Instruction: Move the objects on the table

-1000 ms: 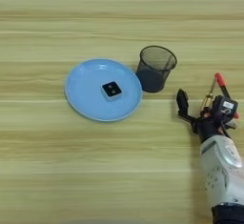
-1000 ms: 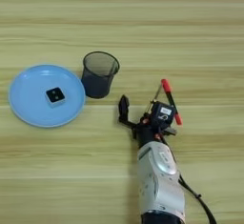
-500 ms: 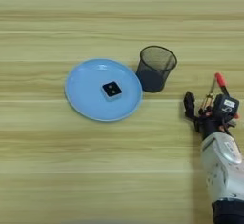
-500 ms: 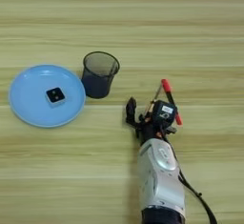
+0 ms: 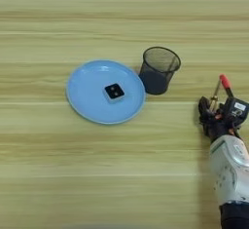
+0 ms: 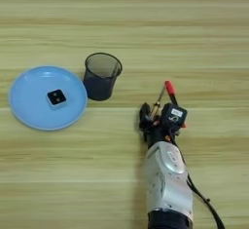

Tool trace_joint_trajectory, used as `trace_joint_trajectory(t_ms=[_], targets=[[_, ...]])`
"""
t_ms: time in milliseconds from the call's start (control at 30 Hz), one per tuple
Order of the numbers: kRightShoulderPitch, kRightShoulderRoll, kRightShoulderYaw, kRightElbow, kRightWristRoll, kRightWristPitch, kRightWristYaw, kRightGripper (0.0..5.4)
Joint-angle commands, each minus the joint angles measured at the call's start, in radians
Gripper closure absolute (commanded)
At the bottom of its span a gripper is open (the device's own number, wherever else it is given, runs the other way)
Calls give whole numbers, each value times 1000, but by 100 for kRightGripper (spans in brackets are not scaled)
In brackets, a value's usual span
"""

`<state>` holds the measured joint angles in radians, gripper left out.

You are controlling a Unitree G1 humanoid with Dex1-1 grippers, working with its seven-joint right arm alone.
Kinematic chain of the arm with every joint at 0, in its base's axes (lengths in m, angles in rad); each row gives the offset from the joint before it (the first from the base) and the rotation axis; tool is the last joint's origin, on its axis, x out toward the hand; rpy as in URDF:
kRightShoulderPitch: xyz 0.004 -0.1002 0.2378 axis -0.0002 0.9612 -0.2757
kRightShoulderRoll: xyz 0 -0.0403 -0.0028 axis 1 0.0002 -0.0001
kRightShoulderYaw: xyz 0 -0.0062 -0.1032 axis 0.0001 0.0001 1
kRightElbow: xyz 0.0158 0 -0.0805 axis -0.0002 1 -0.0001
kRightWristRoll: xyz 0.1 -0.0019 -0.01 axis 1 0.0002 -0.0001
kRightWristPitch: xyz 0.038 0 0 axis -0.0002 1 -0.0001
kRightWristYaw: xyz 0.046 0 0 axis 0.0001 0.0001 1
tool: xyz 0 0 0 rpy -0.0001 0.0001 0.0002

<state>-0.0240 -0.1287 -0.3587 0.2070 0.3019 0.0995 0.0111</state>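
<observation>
The small black block (image 5: 115, 91) was seen lying on a blue plate (image 5: 87, 101) on the tabletop (image 5: 73, 174). A black mesh cup (image 6: 101, 76) stood at the plate's 3 o'clock. The screwdriver (image 6: 160, 99) was between the closing jaws of the right gripper (image 6: 156, 119).

No word or number reads anywhere. The block (image 5: 115, 91), left of centre, bears a white mark too small to make out; a white label on the gripper (image 6: 176, 112) is likewise illegible.
</observation>
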Motion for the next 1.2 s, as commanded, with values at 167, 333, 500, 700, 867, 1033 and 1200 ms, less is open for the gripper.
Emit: trace_joint_trajectory(t_ms=[167,333,500,700,867,1033,1200], targets=[[5,-13,-18,0,1,42,-16,390],[4,-13,-20,-2,3,46,-13,446],[3,-15,-20,0,0,45,-12,458],[3,-18,-10,5,-19,26,-12,458],[6,-20,-2,-1,-37,3,-14,458],[9,-20,5,-28,-66,-43,-14,459],[7,-17,1,-26,-63,-46,-6,459]])
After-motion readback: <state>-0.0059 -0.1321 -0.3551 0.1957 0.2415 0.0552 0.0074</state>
